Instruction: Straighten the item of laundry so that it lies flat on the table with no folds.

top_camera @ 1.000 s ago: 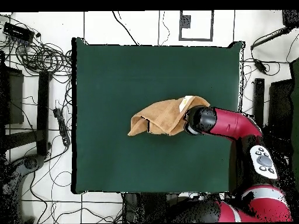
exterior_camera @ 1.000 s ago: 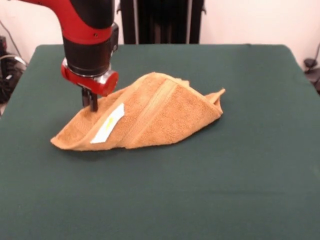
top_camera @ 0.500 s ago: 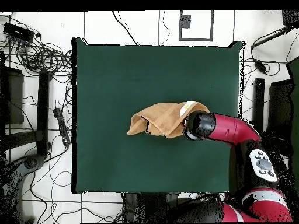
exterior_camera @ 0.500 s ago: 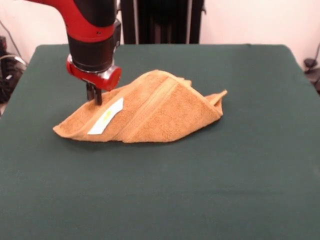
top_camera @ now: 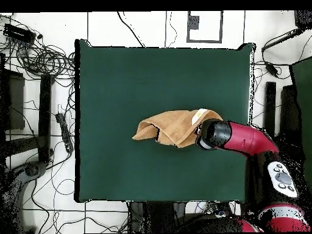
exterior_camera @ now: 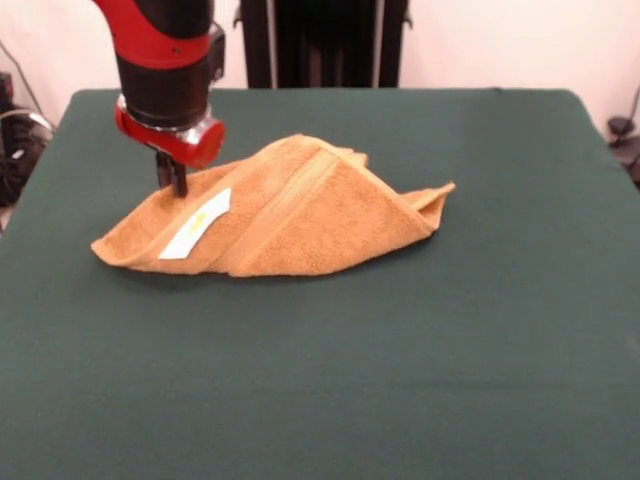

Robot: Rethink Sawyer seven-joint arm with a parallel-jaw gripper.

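1. Golden-orange terry hand towel (exterior_camera: 290, 215), soft and looped in texture, heaped in a low tent shape rather than lying flat.
2. Folded over on itself, with a raised ridge running across the top and a pointed corner sticking out to the right in the front view.
3. Smoother woven band (exterior_camera: 290, 205) running diagonally across the near face, from the ridge down toward the lower edge.
4. Small white rectangular tag (exterior_camera: 195, 224) lying on the left part of the near face, tilted, with a faint yellowish mark on it.
5. Located near the middle of the large rectangular dark green cloth-covered worktop (exterior_camera: 400, 350), somewhat toward the left in the front view; seen from overhead as a rough elongated wedge (top_camera: 173, 127).
6. Worktop cloth smooth, matte, much larger than the towel.
7. Red and black glossy robot arm (exterior_camera: 165, 60) coming down over the towel's left end, ending in a red collar.
8. Dark claw (exterior_camera: 171, 178) clamped together on the towel's upper edge, just behind the tag, holding that edge lifted.
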